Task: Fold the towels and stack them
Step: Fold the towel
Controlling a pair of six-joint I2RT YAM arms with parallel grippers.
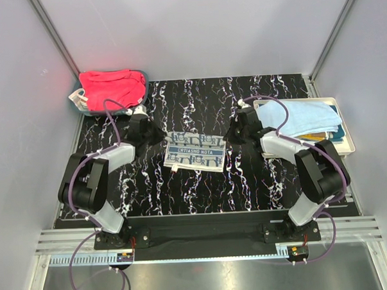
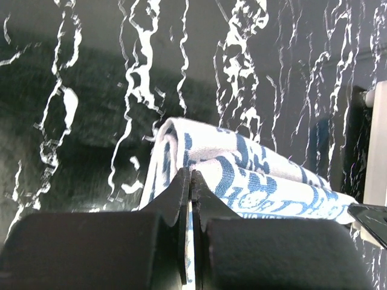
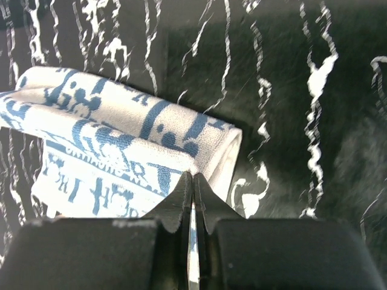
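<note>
- One table [image 1: 259, 180], black with white marbling, carries everything; two arms are fixed at its near edge.
- Towels counted from above: five, though the lower ones on the tray show only as thin edges, so more may lie hidden there.
- One white towel with dark blue print [image 1: 195, 151] lies at the middle of the table, between the two grippers. In the wrist views [image 2: 242, 163] [image 3: 109, 139] it is doubled over, with one rounded fold towards each camera.
- One red-pink towel [image 1: 111, 87] is heaped in the single teal bin [image 1: 145, 78] at the far left corner of the table.
- One light blue towel [image 1: 305, 116] lies folded on top in the single cream tray [image 1: 345, 127] along the right edge. Under its near side a mustard-brown towel [image 1: 314, 137] and a teal towel [image 1: 337, 134] peek out.
- Left gripper [image 1: 156, 135] [image 2: 190, 175]: at the printed towel's left end, jaws clenched with a sliver of white cloth pinched between them, so it is grasping that towel.
- Right gripper [image 1: 233, 133] [image 3: 192, 178]: at the towel's right end, jaws likewise pressed together on a thin strip of the same printed cloth.
- Both grippers sit low at the table, well apart from bin and tray.
</note>
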